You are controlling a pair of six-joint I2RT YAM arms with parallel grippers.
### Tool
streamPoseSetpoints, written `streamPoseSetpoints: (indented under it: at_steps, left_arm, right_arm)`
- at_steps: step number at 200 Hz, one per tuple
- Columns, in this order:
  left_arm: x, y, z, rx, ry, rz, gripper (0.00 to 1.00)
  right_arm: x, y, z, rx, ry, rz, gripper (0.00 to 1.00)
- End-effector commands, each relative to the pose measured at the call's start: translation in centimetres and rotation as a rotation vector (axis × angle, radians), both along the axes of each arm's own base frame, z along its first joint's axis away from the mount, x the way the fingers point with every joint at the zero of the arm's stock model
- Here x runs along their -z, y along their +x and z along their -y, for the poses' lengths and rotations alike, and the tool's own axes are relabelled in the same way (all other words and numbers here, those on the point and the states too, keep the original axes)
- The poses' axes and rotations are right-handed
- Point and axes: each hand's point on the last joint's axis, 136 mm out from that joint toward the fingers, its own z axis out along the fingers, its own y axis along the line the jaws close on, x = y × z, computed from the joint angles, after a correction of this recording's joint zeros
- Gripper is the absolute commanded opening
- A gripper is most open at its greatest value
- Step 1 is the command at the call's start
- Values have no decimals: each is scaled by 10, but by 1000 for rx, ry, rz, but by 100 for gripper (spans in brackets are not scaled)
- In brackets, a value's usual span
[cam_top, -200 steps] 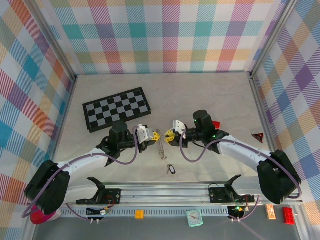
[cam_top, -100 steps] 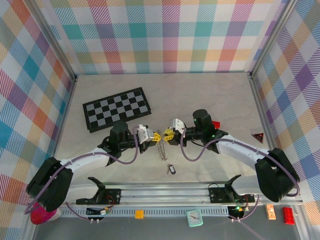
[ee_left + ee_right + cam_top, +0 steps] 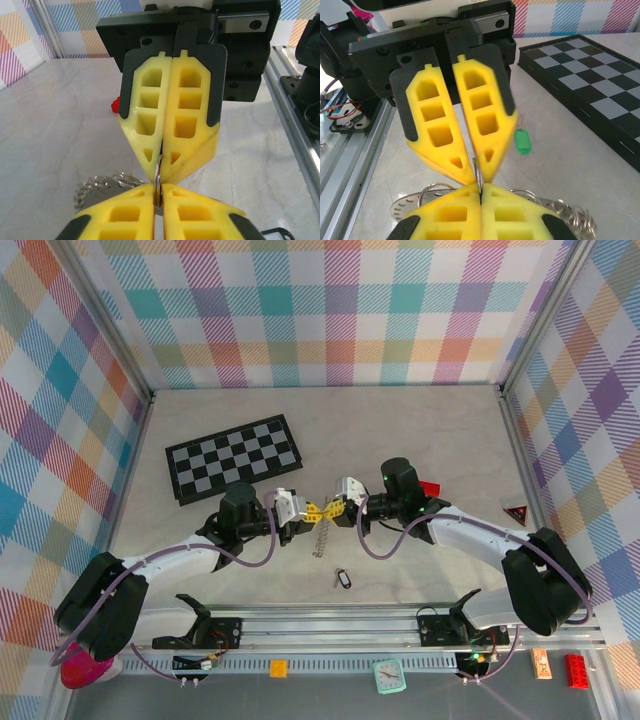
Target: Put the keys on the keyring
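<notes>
Left hand point(image 3: 312, 511) and right hand point(image 3: 334, 509) are tip to tip, midway across the bench point(image 3: 430, 430) and closer to its near edge than its far one. Left hand is just opening: in its wrist view the yellow fingers point(image 3: 120, 215) are slightly apart around a thin metal loop standing edge-on between them. Right hand, different story. It's clamped tight, fingertips point(image 3: 445, 215) together on that same sliver of wire. So both hands are at the keyring point(image 3: 320, 536), one from each side, and the rest of it, a wavy silvery coil, hangs below the pinch toward the bench. Black-headed key point(image 3: 342, 578) lies alone on the bench, nearer the near edge, apart from the ring. Green-headed key point(image 3: 521, 141) lies flat on the bench beyond the left hand's fingers in the right wrist view, also off the ring. Chessboard point(image 3: 232, 458) sits closed toward the far left corner, well apart from it all.
</notes>
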Motion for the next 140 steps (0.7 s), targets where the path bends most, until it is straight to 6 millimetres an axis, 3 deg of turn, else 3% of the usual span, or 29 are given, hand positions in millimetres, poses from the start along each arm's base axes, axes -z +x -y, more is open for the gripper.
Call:
streamPoseSetpoints:
  at_steps: [1,51,140]
  left_arm:
    - [-9,2,0,-5,-14,36,17]
    - [-3,4,-2,-21,42,32,17]
    - [-12,1,-1,-5,35,49,16]
  right_arm:
    - [-16,-4,-5,-46,13,50,0]
    - [-10,-5,-5,-48,-43,65,0]
    - [0,-4,-7,-53,-142,89,0]
